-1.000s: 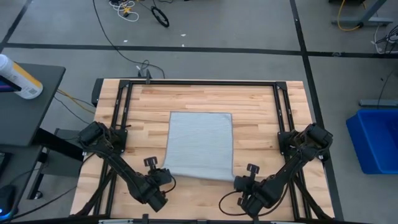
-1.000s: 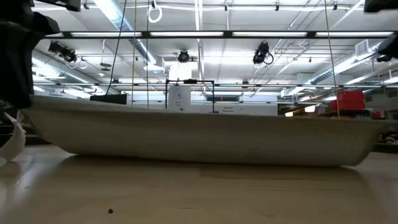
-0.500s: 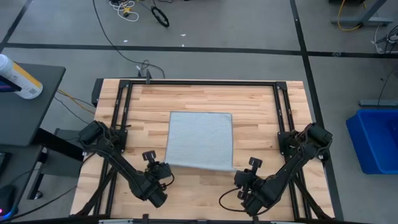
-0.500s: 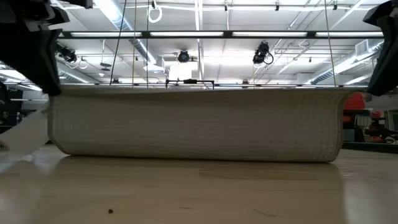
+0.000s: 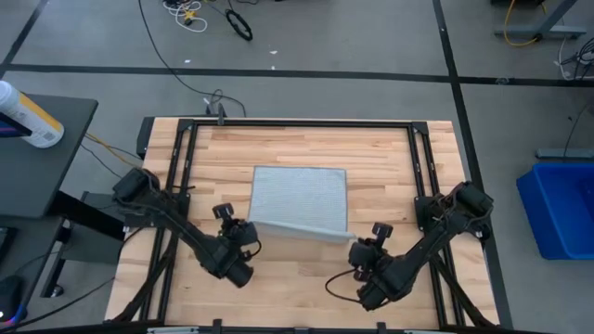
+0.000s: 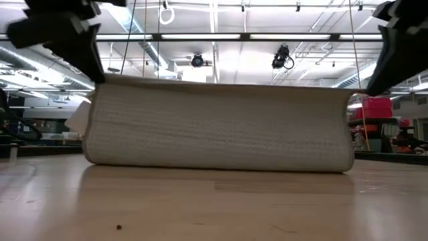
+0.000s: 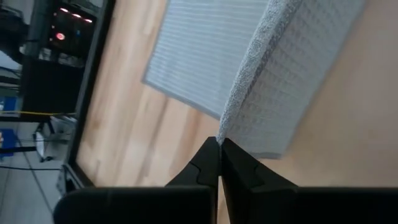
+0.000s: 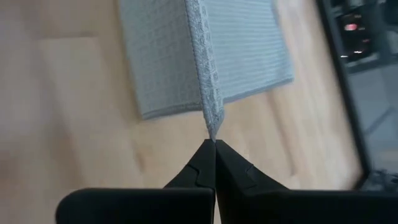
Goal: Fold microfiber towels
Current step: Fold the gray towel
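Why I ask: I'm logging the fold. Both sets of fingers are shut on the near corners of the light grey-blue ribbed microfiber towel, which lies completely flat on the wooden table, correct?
Not flat. The low view shows the light grey-blue ribbed microfiber towel with its near edge lifted off the wooden table. The rest holds: the left gripper and right gripper have their fingers shut on the near corners.

Workshop surroundings, grey floor and open ceiling.

Grey concrete floor (image 5: 83, 42) crossed by dark tape lines (image 5: 278, 72); loose cables (image 5: 200, 17) lying at far side. Black side table (image 5: 46, 167) to left, carrying white bottle (image 5: 26, 115). Blue bin (image 5: 560, 209) to right. Overhead, long strip lights (image 6: 221, 37), exposed ducting (image 6: 130, 23), hanging fixtures (image 6: 282, 57). Red container (image 6: 376, 107) in distance.
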